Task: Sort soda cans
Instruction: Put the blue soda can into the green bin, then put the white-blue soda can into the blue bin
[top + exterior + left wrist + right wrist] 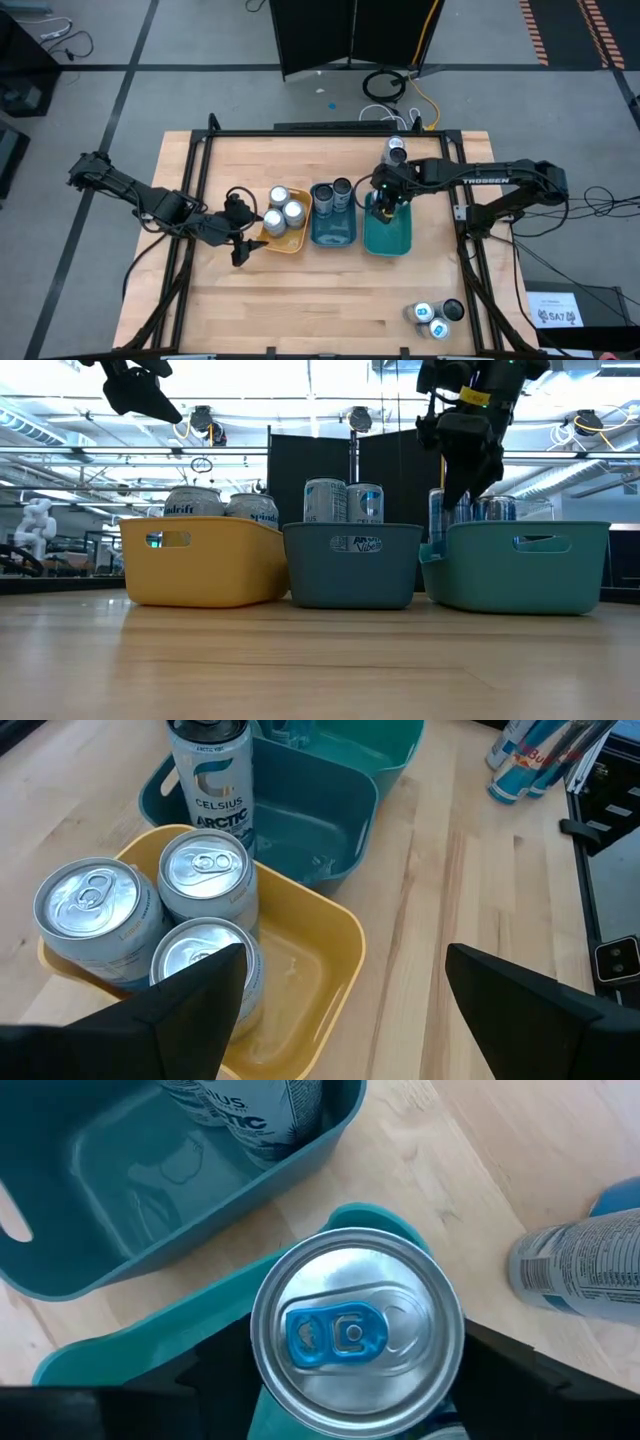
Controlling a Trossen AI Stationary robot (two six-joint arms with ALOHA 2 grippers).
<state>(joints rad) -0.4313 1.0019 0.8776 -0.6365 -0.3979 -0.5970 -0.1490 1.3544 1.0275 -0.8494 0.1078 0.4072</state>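
A: Entry. Right end effector (pixel 385 205) is low over the far end of the teal tray (pixel 398 243), with a blue-tabbed can (pixel 355 1335) standing between its fingers. The fingers flank the can closely; whether they press it or have just let go cannot be read from any view. Judgement: placing step, nearly finished.

B: Advice for finishing?

A: Open fully before lifting, then rise straight up so neither finger clips the rim and tips the can against the tray wall.

B: Left side?

A: Left end effector (pixel 240 243) hangs above the near-left corner of the yellow tray (pixel 282 243), jaws wide apart, holding nothing. Three silver cans (pixel 205 870) stand at that tray's far end.

B: What differs between views?

A: The low view shows cans (pixel 343 500) upright in the blue tray (pixel 350 565), between yellow and teal, but hides how deep each sits. The high view shows the unsorted cans (pixel 435 318) on the tabletop (pixel 300 300), well to the near right of the teal tray, plus two cans (pixel 396 150) just beyond it.
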